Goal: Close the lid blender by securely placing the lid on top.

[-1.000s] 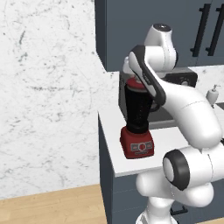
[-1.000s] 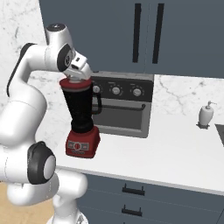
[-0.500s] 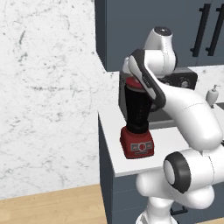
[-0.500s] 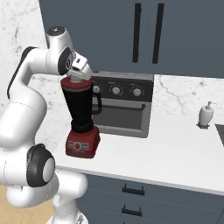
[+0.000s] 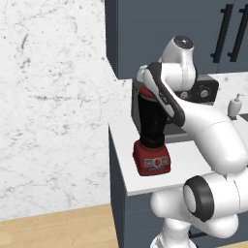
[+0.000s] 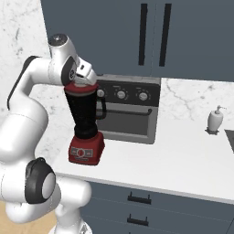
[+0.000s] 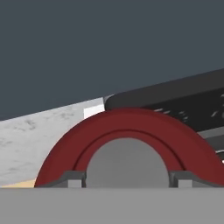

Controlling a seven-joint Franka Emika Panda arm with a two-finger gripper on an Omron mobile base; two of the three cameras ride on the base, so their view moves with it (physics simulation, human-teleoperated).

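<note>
On the white countertop [image 6: 183,160], near its left end, the tall near-black tapered blender [image 6: 85,119] is seen standing upright on its red square base, with the side handle turned toward the grey toaster oven [image 6: 129,109] just behind it at about 2 o'clock in the right base view. The small round red lid [image 6: 81,89] with a pale grey centre cap is seated at the jar's rim, level with it as far as can be told. The two-finger gripper [image 6: 80,83] of the white arm is held directly over the lid, at the top of the jar.

From the hand view, the lid [image 7: 127,140] is seen close up as a red arc around the grey cap, and the two dark fingertips [image 7: 70,178] are set on either side of that cap, at 9 and 3 o'clock, pinching it between them.

From the left base view, the blender [image 5: 152,127] is partly crossed by the arm's forearm, and the red lid [image 5: 147,92] shows at the jar's top just beneath the wrist.

A small white soap dispenser [image 6: 215,119] is noted well apart, at 3 o'clock on the counter. Dark blue cabinet doors [image 6: 151,36] with black handles are hung above.
</note>
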